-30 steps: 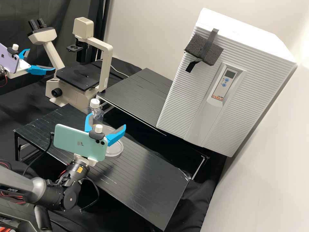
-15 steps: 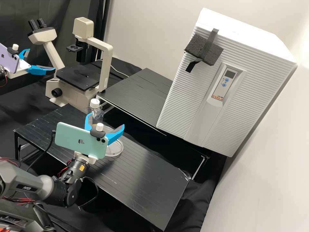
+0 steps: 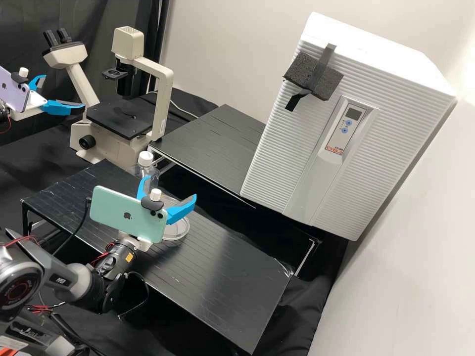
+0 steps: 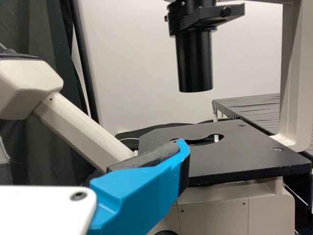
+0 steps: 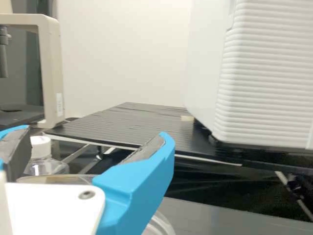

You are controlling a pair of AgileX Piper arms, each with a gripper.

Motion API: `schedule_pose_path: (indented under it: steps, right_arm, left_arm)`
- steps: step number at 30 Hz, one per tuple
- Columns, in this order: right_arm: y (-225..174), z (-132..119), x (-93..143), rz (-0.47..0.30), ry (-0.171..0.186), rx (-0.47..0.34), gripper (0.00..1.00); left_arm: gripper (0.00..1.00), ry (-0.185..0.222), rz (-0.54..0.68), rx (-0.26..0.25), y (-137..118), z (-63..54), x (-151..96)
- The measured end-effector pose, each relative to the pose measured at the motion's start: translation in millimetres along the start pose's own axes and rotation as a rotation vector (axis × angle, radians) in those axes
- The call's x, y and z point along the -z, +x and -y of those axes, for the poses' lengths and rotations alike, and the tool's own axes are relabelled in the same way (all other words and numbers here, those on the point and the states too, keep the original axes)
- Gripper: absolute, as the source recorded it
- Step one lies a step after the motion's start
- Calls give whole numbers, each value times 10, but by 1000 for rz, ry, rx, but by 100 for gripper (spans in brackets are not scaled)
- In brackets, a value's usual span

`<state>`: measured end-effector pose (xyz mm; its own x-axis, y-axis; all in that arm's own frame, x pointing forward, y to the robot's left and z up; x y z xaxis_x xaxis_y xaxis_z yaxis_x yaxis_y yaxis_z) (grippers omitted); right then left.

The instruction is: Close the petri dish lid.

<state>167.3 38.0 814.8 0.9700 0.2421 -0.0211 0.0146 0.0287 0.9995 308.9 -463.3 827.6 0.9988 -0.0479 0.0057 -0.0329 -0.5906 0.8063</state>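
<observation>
clear round petri piece (image 3: 181,231) | grooved black table (image 3: 217,262) | right gripper (image 3: 170,188), jaws parted

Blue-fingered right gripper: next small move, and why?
I'd probably ease the right gripper down toward the clear, round plastic piece nearest its arm. Its fingers are open and empty, above that piece's level; a second round piece lies farther off, so the lid seems not yet on.

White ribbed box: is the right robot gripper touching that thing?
Apart. The high view shows a dark gap between the right gripper and the white ribbed box.
</observation>
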Motion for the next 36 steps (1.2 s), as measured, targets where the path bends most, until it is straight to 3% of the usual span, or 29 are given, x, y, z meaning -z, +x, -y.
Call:
schedule_pose_path:
  steps: [8, 13, 23, 27, 36]
  right_arm:
    - [-8, -61, -81, 52, -11, -43, 0]
    - [6, -34, -129, 76, -2, -27, 0]
    - [12, -22, -149, 86, 2, -19, 0]
    - [-3, -48, -182, 96, -19, -19, 0]
    - [-61, -116, -260, 100, -12, -5, 0]
  left_arm:
    - [100, 0, 0, 0, 0, 0, 0]
    - [100, 0, 0, 0, 0, 0, 0]
    - [100, 0, 0, 0, 0, 0, 0]
    - [100, 0, 0, 0, 0, 0, 0]
    - [100, 0, 0, 0, 0, 0, 0]
